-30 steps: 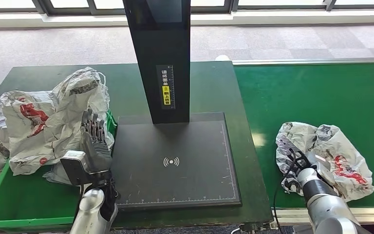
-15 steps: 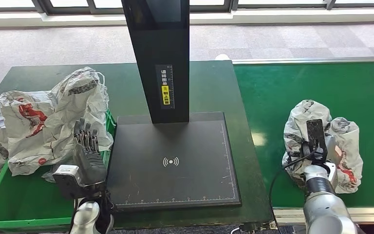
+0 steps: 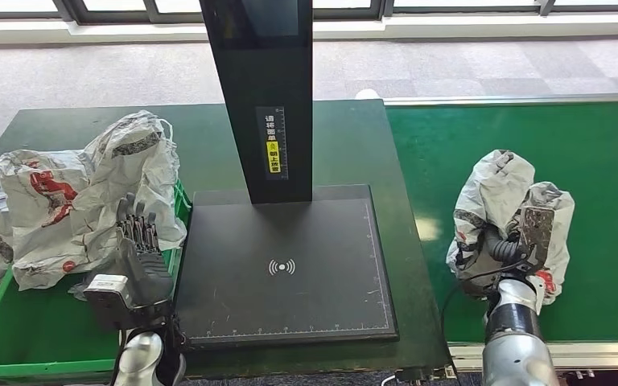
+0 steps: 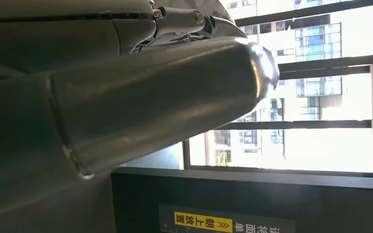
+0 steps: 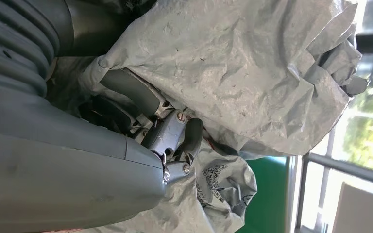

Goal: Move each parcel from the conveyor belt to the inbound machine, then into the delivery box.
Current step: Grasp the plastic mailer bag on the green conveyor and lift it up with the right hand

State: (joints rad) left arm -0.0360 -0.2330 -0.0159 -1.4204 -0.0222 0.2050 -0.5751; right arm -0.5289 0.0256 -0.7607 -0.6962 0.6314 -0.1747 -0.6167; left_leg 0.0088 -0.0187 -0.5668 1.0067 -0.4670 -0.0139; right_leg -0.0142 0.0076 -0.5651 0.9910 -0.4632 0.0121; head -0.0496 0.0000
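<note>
1. The green delivery box (image 3: 16, 342) at 9 o'clock holds crumpled white parcels (image 3: 88, 193).
2. The right hand (image 3: 508, 245) clamps its fingers on a crinkled grey-white parcel (image 3: 495, 189) above the conveyor belt (image 3: 595, 161) at 3 o'clock.
3. The left hand (image 3: 138, 245) hovers, fingers apart, at the box's edge.

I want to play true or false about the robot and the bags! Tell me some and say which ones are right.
1. The right hand grips a crumpled parcel above the green belt. True.
2. A parcel lies on the black scanner plate. False: the plate is bare.
3. The left hand holds a parcel. False: it holds nothing, with its fingers pointing up beside the plate.
4. Crumpled parcels sit piled in the green box on the left. True.
5. The black post has a yellow label on it. True.
</note>
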